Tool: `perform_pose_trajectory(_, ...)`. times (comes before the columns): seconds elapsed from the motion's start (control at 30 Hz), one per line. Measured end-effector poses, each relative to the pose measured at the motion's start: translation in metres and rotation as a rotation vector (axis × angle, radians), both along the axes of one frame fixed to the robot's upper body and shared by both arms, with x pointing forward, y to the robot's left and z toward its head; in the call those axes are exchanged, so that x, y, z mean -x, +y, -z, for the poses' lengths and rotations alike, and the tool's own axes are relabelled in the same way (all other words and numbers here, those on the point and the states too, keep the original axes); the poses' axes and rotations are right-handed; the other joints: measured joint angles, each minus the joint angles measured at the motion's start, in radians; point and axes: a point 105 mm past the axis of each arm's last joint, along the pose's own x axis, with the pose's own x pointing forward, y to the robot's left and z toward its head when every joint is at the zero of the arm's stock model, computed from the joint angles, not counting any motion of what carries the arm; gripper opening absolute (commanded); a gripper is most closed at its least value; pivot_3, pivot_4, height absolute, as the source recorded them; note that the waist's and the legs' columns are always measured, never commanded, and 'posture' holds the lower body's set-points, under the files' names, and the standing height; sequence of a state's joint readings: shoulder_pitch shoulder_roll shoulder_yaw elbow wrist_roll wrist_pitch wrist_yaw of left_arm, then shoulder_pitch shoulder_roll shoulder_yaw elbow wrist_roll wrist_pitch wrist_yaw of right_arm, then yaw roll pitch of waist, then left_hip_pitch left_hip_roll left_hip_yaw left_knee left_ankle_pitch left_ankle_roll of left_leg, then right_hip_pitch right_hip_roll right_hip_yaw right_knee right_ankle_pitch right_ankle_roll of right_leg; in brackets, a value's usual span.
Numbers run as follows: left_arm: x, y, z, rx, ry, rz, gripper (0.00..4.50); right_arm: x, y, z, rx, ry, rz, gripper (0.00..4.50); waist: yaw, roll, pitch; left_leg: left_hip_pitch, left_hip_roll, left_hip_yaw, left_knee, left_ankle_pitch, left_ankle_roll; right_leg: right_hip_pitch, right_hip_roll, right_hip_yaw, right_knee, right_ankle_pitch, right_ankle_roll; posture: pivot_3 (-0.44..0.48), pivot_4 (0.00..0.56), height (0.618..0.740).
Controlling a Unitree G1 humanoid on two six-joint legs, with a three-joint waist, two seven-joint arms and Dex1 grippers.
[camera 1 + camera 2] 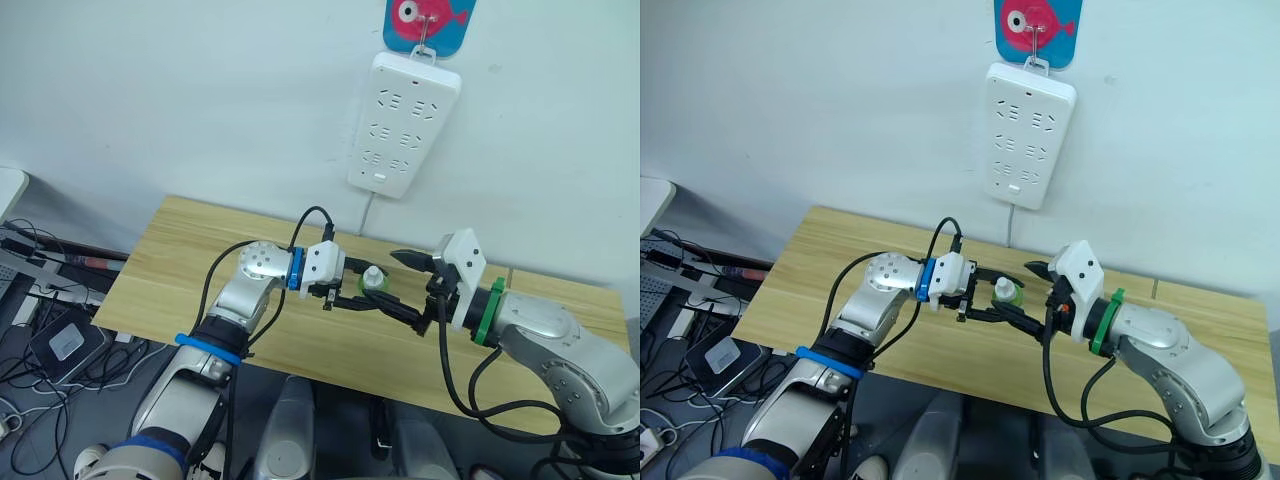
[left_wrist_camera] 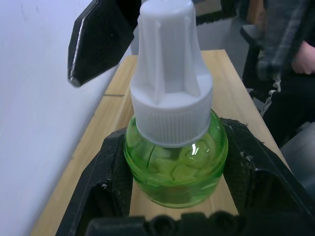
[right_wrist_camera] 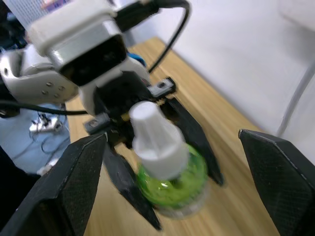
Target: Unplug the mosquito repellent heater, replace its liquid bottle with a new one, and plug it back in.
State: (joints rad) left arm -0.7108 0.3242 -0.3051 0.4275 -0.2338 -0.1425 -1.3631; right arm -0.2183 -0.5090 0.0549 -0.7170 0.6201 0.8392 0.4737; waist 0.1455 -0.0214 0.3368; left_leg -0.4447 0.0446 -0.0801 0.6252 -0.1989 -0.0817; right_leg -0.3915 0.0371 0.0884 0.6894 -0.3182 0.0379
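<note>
A green liquid bottle [image 1: 373, 281] with a white cap stands upright low over the wooden table [image 1: 180, 260]. My left gripper [image 1: 370, 290] is shut on it. In the left wrist view both black fingers [image 2: 106, 187] press the bottle's [image 2: 174, 169] round sides. My right gripper [image 1: 408, 290] faces it from the right and is open wide. In the right wrist view its fingers [image 3: 74, 187] stand apart on either side of the bottle [image 3: 172, 184] without touching it. The mosquito repellent heater is out of view.
A long white power strip [image 1: 402, 125] hangs on the wall under a blue fish hook [image 1: 428, 20], its cord running down behind the table. Cables and boxes [image 1: 55, 335] lie on the floor at the left. A person [image 2: 295, 54] sits beyond the table's end.
</note>
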Motion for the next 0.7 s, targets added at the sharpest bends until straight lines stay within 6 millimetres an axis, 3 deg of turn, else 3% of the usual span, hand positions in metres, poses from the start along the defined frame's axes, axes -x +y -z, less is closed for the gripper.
perform_pose_trajectory(0.07,-0.0018,0.0,0.0006,0.006,0.012,-0.005,2.26,0.003,0.0046,-0.0002,-0.006,-0.002,-0.015,4.5,-0.007,0.0,0.0,-0.001,0.0,0.0,0.0,0.002,-0.003,0.0,0.0,0.0,-0.001,0.0,0.0,0.206,0.262,0.74)
perform_pose_trajectory(0.17,-0.0022,-0.0011,0.0007,0.01,0.019,-0.004,2.26,0.0033,0.0057,0.0028,0.002,0.001,-0.006,3.86,-0.014,0.0,0.0,-0.002,0.0,-0.001,0.0,0.002,-0.003,-0.001,-0.001,-0.001,-0.001,0.0,0.0,0.209,0.26,0.74)
perform_pose_trajectory(0.43,0.0,-0.0011,-0.001,0.006,0.033,0.009,2.26,-0.0031,0.0032,0.0049,0.026,-0.03,0.034,1.11,-0.019,0.0,0.0,-0.003,0.0,-0.001,0.003,0.003,-0.004,-0.004,-0.001,-0.001,0.005,0.0,0.0,0.216,0.261,0.74)
perform_pose_trajectory(0.7,0.0026,0.0004,-0.0029,0.014,0.034,0.01,2.26,-0.0034,0.004,0.002,0.046,-0.058,-0.017,1.11,-0.02,0.0,0.0,-0.003,0.0,-0.001,0.003,0.004,-0.007,-0.005,-0.001,-0.001,0.008,0.0,0.0,0.236,0.267,0.74)
